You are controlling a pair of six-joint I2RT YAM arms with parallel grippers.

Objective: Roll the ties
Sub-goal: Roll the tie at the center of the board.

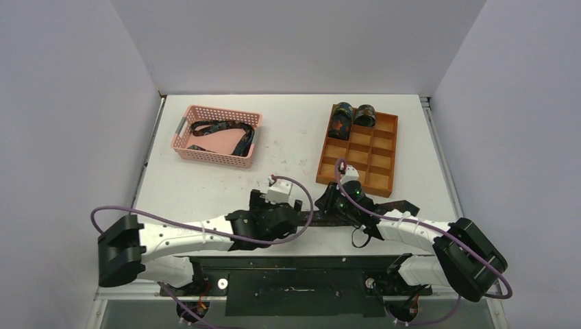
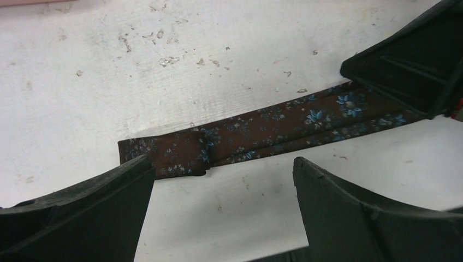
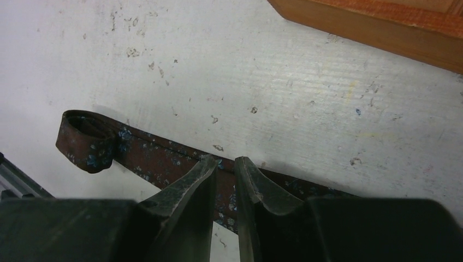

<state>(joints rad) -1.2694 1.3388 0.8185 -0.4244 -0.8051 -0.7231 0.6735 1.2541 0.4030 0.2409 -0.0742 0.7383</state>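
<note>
One dark speckled tie (image 1: 403, 206) lies flat along the near table, under both grippers. In the left wrist view the tie (image 2: 262, 128) runs diagonally, and its folded end (image 2: 164, 153) rests just beyond my left gripper (image 2: 221, 164). That gripper (image 1: 276, 203) is wide open with the tie and bare table showing between its fingertips. My right gripper (image 3: 225, 159) has its jaws almost together, tips above the tie (image 3: 153, 155), with fabric showing in the slit. Left of it the tie curls into a small loop (image 3: 87, 139). Two rolled ties (image 1: 340, 120) (image 1: 365, 115) stand in the tray's far compartments.
The wooden compartment tray (image 1: 384, 179) sits at the back right, and its near edge (image 3: 371, 27) is close beyond the right gripper. A pink basket (image 1: 205, 152) at the back left holds another loose tie (image 1: 223, 129). Purple cables loop off both arms.
</note>
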